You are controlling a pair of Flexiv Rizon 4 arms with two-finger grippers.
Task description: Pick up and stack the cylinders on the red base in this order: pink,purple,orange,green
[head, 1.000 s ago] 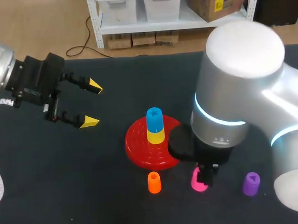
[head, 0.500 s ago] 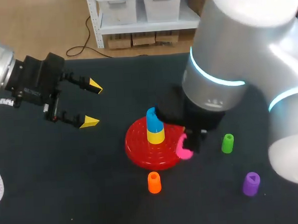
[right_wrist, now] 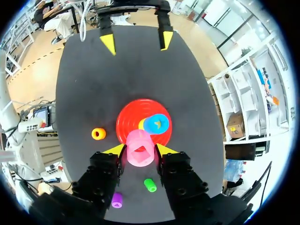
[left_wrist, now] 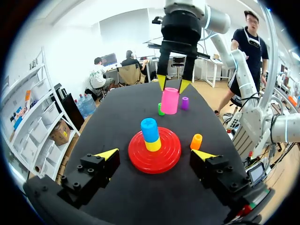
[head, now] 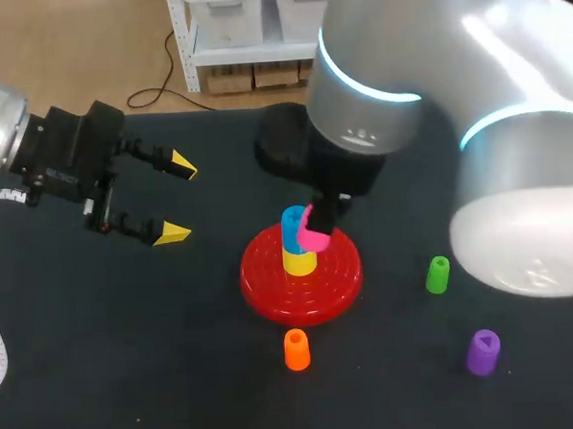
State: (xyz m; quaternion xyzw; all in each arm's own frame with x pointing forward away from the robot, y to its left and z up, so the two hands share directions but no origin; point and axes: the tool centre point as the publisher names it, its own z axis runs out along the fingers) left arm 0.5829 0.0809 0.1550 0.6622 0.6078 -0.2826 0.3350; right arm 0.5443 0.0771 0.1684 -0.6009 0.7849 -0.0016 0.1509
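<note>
The pink cylinder is hanging pinched in my right gripper, the red base just beneath it, while purple, orange and green are lying unstacked.

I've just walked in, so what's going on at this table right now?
The right gripper is shut on the pink cylinder, holding it in the air close to the red base. A blue cylinder already sits on a yellow cylinder there. The left gripper hangs open and empty off to the side. The orange cylinder, green cylinder and purple cylinder stand on the table.
</note>
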